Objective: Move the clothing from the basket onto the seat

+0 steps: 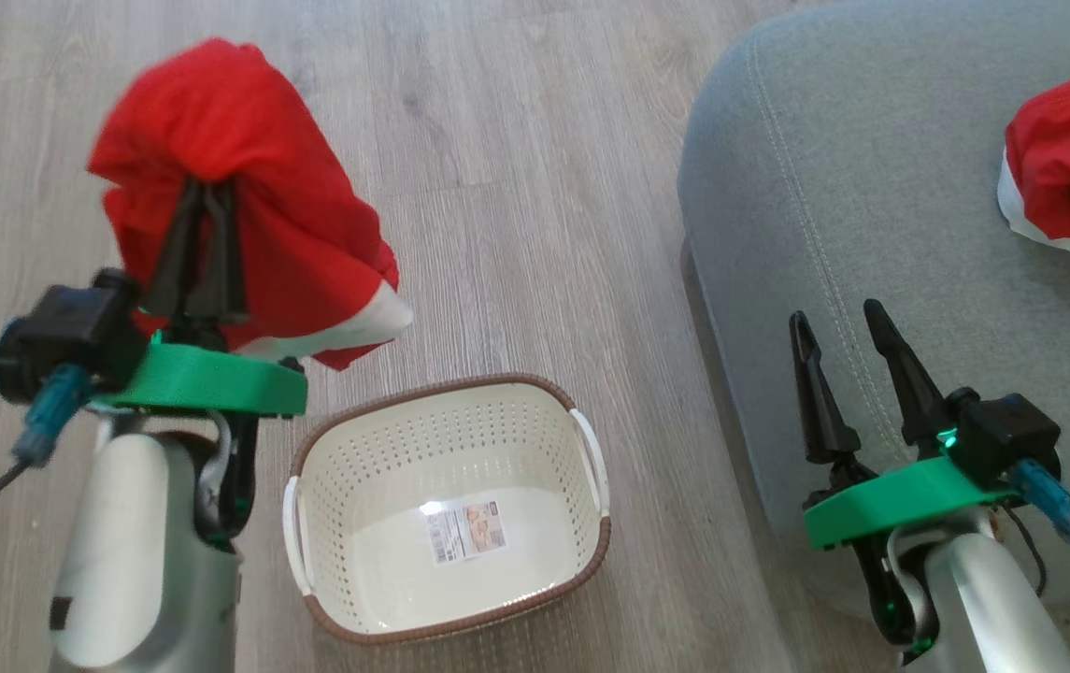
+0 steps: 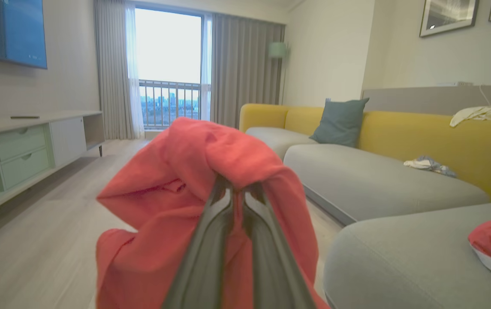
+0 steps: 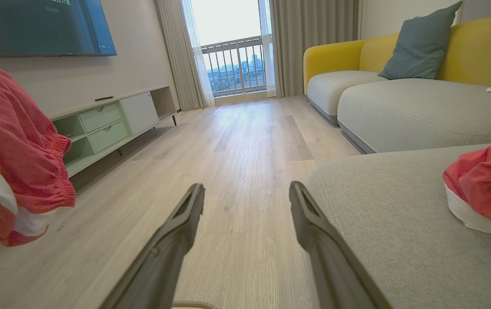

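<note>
Left gripper (image 1: 207, 192): upper left of the head view. The fingers are pressed almost together and clamped on a fold of the red garment (image 1: 245, 159). The left wrist view shows only a thin slit between them.
Red garment: soft, bright red fabric, bunched over the finger tips and hanging down on both sides. In the head view a white band shows at its lower right edge. At the left edge of the right wrist view a gathered red hem shows above white trim.
Red garment, place: held in the air over the floor (image 1: 516, 187), up and left of the basket (image 1: 460, 385) in the head view, and touching neither.
Second garment (image 1: 1067, 150): right edge of the head view, lying crumpled on the seat (image 1: 871, 187). It is red on top, with a white panel along its lower edge.
Basket: lower centre of the head view, upright on the floor, just left of the seat's rounded corner. It has cream perforated walls, a brown woven rim and a white handle at each side. The label sticker (image 1: 466, 531) on its bottom is in plain sight.
Seat: grey fabric cushion at the upper right of the head view, with a stitched seam following the rounded corner.
Right gripper (image 1: 834, 313): lower right of the head view, at the seat's near corner. The fingers are spread well apart and hold nothing. In the right wrist view one finger lies over the cushion and the other over the floor.
</note>
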Robot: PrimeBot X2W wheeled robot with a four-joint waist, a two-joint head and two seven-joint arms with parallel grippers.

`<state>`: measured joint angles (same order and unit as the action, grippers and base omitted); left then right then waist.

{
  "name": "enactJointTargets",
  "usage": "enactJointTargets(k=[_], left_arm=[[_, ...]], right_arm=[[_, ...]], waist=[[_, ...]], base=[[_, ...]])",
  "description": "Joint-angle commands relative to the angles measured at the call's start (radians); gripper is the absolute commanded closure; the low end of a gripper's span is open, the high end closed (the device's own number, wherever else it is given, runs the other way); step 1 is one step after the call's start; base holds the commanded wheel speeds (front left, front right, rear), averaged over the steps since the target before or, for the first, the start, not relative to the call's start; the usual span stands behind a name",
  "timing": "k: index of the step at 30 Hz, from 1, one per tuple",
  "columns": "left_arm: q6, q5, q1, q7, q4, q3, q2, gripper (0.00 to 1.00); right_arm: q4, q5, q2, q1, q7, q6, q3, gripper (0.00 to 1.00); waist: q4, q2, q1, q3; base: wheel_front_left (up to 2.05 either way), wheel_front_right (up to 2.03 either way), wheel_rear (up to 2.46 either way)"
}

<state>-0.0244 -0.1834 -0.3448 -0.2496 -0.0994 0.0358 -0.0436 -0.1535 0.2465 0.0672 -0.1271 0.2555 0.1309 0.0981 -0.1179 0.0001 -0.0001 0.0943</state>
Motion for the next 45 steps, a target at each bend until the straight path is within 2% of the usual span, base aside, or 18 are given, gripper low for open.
enactJointTargets(k=[1,7,14,20,31,45], left_arm=[[-0.001,0.001,-0.028,-0.012,0.070,-0.042,-0.009,1.00],[0.014,-0.039,-0.034,-0.012,0.155,-0.037,-0.007,1.00],[0.043,-0.098,-0.047,-0.012,0.238,0.056,-0.007,1.00],[0.018,-0.100,-0.044,-0.012,0.268,0.168,-0.007,1.00],[-0.048,-0.102,-0.026,-0.012,0.233,0.354,-0.007,1.00],[-0.027,-0.100,-0.033,-0.012,0.213,0.359,-0.007,1.00]], right_arm=[[0.037,0.004,0.011,0.000,0.006,0.000,0.026,0.00],[0.041,0.003,0.012,0.003,0.006,0.000,0.042,0.00],[0.051,-0.002,0.016,0.005,0.006,0.000,0.060,0.00],[0.061,-0.007,0.017,0.001,0.006,0.000,0.057,0.00],[0.060,-0.015,0.011,-0.003,0.006,0.000,0.066,0.00],[0.049,-0.017,0.010,-0.005,0.006,0.000,0.066,0.00]], waist=[[0.002,-0.0001,0.0001,-0.007],[0.002,-0.0001,0.0001,-0.013],[0.007,-0.0001,0.0001,-0.004],[0.014,-0.0001,0.0001,0.008],[0.017,-0.0001,0.0001,0.016],[0.012,-0.0001,0.0001,0.013]], base=[[0.00,0.00,0.00],[0.00,0.00,0.00],[0.00,0.00,0.00],[0.00,0.00,0.00],[0.00,0.00,0.00],[0.00,0.00,0.00]])
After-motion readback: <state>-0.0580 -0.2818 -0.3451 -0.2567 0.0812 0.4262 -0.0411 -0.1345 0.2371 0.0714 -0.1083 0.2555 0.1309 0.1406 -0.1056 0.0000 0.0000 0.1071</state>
